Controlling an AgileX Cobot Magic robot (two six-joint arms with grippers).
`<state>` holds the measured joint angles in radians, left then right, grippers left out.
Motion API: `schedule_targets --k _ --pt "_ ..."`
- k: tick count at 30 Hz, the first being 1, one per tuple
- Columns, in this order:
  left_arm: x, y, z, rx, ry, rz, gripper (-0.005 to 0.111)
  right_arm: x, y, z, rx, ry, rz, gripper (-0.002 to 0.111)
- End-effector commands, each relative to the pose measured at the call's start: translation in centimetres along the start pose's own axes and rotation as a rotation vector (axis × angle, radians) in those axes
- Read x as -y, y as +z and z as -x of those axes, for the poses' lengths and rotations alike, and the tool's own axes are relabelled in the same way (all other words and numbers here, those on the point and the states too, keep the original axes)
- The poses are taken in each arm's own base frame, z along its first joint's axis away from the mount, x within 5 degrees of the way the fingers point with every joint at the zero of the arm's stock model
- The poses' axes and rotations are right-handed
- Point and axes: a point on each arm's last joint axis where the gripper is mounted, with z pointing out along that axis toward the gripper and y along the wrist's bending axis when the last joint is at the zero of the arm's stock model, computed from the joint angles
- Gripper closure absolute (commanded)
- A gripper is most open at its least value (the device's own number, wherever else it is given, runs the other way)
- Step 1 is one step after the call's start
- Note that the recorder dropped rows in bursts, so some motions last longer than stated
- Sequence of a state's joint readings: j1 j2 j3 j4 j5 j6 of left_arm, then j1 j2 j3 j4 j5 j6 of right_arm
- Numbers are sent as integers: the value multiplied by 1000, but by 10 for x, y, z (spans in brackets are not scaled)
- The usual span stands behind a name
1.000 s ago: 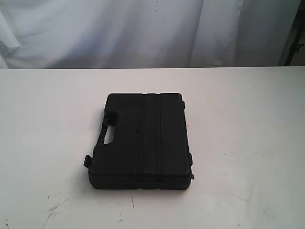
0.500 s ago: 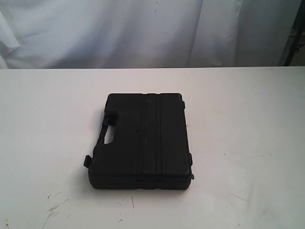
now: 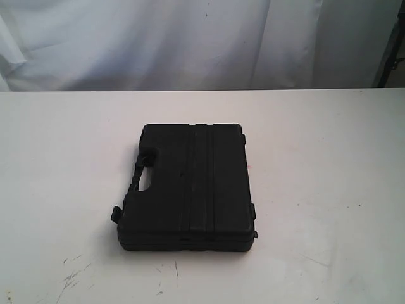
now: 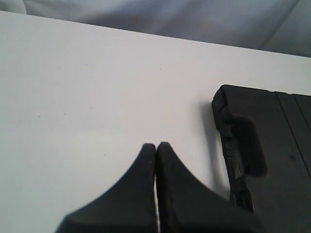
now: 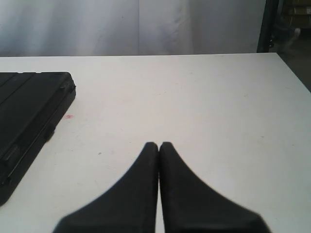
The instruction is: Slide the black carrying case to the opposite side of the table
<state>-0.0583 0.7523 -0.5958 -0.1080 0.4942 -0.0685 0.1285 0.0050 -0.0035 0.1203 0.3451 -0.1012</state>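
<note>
The black carrying case (image 3: 190, 187) lies flat near the middle of the white table (image 3: 329, 158), its handle cutout facing left. Neither arm shows in the exterior view. In the left wrist view my left gripper (image 4: 156, 145) is shut and empty above bare tabletop, with the case's handle side (image 4: 248, 145) off to one side and apart from it. My right gripper (image 5: 159, 144) is likewise shut on nothing, and the case's other edge (image 5: 29, 111) lies apart from it. A tiny red spot (image 5: 68, 116) marks the table beside the case.
Dark scuff marks (image 3: 73, 275) streak the table's near left corner. A white curtain (image 3: 190, 38) hangs behind the far edge. The table's right edge (image 5: 291, 70) shows in the right wrist view, with dark equipment beyond it.
</note>
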Motion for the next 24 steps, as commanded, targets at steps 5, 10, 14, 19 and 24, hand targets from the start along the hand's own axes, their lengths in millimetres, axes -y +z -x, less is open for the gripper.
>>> schedule_targets --k 5,10,14,19,24 --pt "6 8 27 -84 -20 -6 107 0 0 -1 2 6 -6 108" --pt "11 31 59 -228 -15 3 107 0 0 -1 2 6 -6 108" --pt "16 55 69 -348 -8 -4 107 0 0 -1 2 6 -6 108" --pt "37 87 76 -440 45 -57 107 0 0 -1 2 6 -6 108" --pt "59 115 76 -509 78 -91 107 0 0 -1 2 6 -6 108"
